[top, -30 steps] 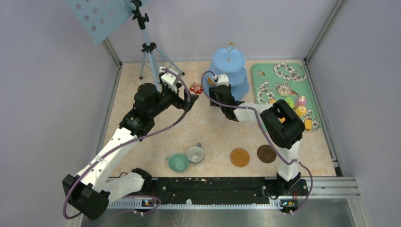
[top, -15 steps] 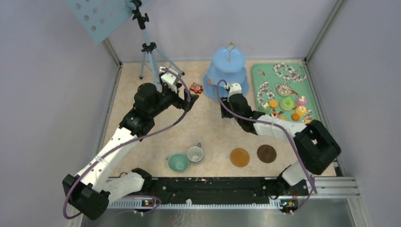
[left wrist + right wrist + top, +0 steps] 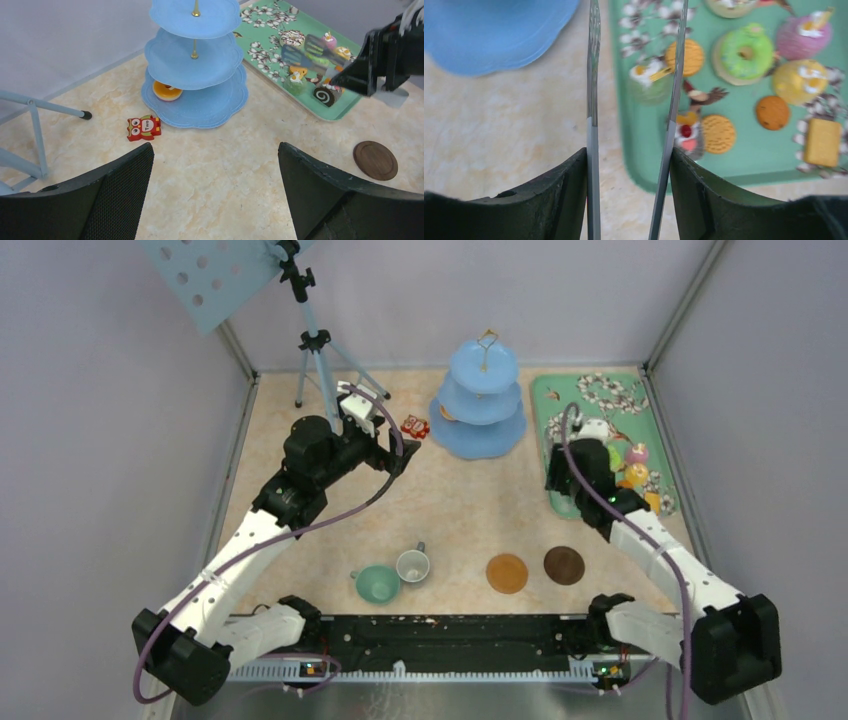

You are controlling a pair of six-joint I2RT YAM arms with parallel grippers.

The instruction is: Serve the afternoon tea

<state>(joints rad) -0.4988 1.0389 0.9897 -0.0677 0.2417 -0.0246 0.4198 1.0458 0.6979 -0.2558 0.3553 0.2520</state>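
The light-blue three-tier stand [image 3: 482,405] stands at the back, with one orange donut [image 3: 167,90] on its bottom tier. My right gripper [image 3: 629,152] is shut on the metal tongs [image 3: 593,75]. Their blades are spread above the left edge of the green floral tray [image 3: 560,400], and a green cupcake [image 3: 650,80] lies below, between them. A green donut [image 3: 745,54], a pink cupcake [image 3: 804,35] and orange biscuits [image 3: 719,134] sit on the tray. My left gripper [image 3: 215,150] hangs open over bare table. The teal cup [image 3: 377,583], grey-white cup [image 3: 412,565] and two brown coasters [image 3: 507,573] lie near the front.
A red owl tile [image 3: 414,426] lies left of the stand. A tripod [image 3: 318,350] stands at the back left. Grey walls close in the table on three sides.
My right arm has swung right with the tongs, away from the stand and over the tray. The orange donut stays on the bottom tier. The left arm has not moved.
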